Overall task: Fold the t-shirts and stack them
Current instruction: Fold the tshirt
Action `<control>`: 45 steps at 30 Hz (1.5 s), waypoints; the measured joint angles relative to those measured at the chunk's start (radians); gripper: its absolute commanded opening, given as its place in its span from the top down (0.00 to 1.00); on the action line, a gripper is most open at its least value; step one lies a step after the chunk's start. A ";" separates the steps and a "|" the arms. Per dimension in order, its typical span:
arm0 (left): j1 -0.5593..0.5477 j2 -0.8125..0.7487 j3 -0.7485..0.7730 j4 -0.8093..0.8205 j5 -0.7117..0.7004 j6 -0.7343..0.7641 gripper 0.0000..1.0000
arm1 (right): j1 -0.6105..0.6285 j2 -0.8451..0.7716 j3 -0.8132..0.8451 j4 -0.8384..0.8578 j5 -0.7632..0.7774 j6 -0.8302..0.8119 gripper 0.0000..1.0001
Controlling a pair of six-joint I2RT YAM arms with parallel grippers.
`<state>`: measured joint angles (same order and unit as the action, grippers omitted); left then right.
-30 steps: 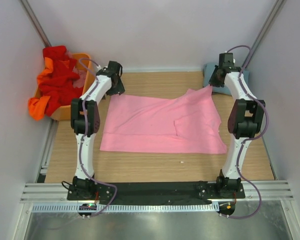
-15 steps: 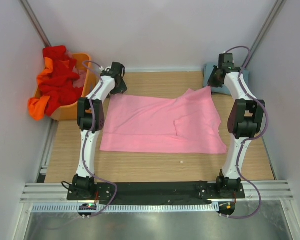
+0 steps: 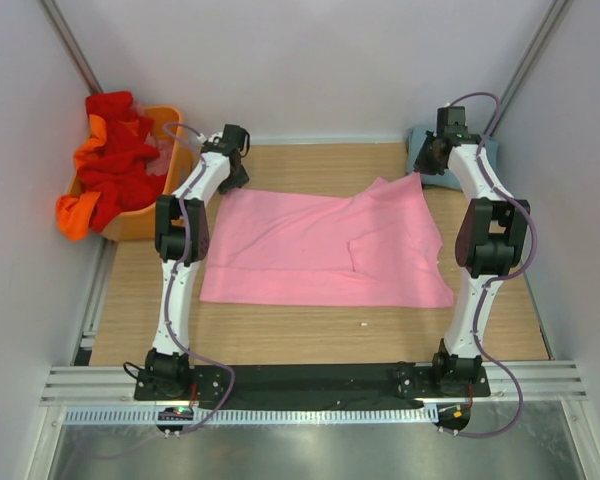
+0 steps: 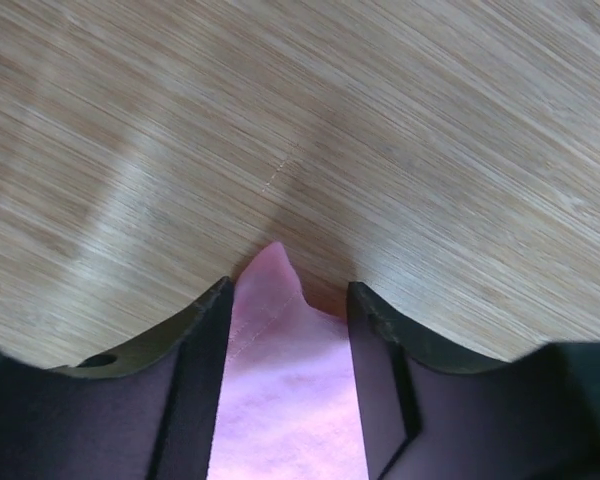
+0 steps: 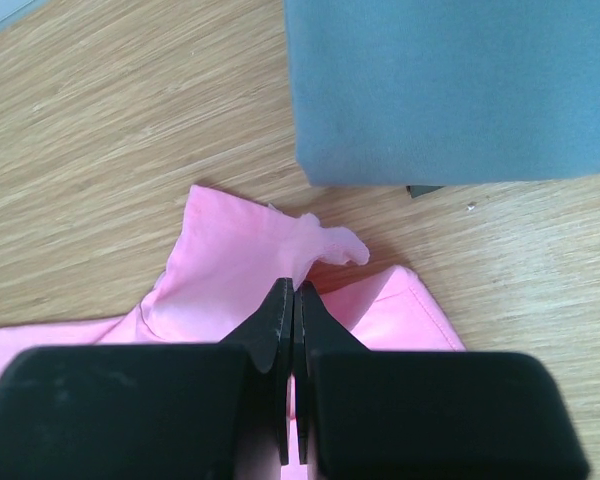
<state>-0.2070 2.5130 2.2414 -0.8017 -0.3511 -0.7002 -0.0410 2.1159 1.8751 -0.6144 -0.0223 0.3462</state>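
A light pink t-shirt [image 3: 320, 250] lies spread flat on the wooden table between the two arms. My left gripper [image 3: 232, 184] is low at its far left corner. In the left wrist view that pink corner [image 4: 280, 340] sits between the parted jaws of the left gripper [image 4: 285, 290], which is open. My right gripper [image 3: 423, 172] is shut on the shirt's far right corner and holds it slightly raised. The right wrist view shows a pinched pink fold [image 5: 325, 245] poking out past the right gripper's [image 5: 295, 288] tips. A folded grey-blue t-shirt [image 5: 450, 90] lies just beyond.
An orange basket [image 3: 166, 120] stands at the far left, with red t-shirts [image 3: 115, 160] heaped in it and an orange one [image 3: 75, 215] hanging over its side. The grey-blue t-shirt [image 3: 416, 148] sits in the far right corner. Grey walls enclose the table.
The left arm has shifted slightly right onto the pink shirt's far left corner, and its jaws have narrowed around it. The right arm has stayed still, holding its corner.
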 measured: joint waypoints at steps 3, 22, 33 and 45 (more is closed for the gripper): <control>0.000 0.001 0.000 0.001 -0.002 0.000 0.61 | 0.000 0.000 0.000 0.000 -0.004 -0.001 0.99; 0.006 0.007 0.031 -0.047 0.000 0.067 1.00 | 0.018 -0.017 0.006 0.001 -0.082 -0.010 0.99; 0.007 -0.207 -0.202 -0.098 -0.023 0.129 1.00 | 0.038 -0.357 -0.329 0.071 -0.070 -0.030 0.99; 0.006 -0.417 -0.455 -0.092 -0.063 0.132 1.00 | 0.038 -0.546 -0.610 0.097 0.018 -0.029 0.99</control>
<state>-0.2008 2.0960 1.7859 -0.8936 -0.4145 -0.5686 -0.0029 1.5700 1.2652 -0.5179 -0.0044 0.3172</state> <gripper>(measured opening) 0.007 0.031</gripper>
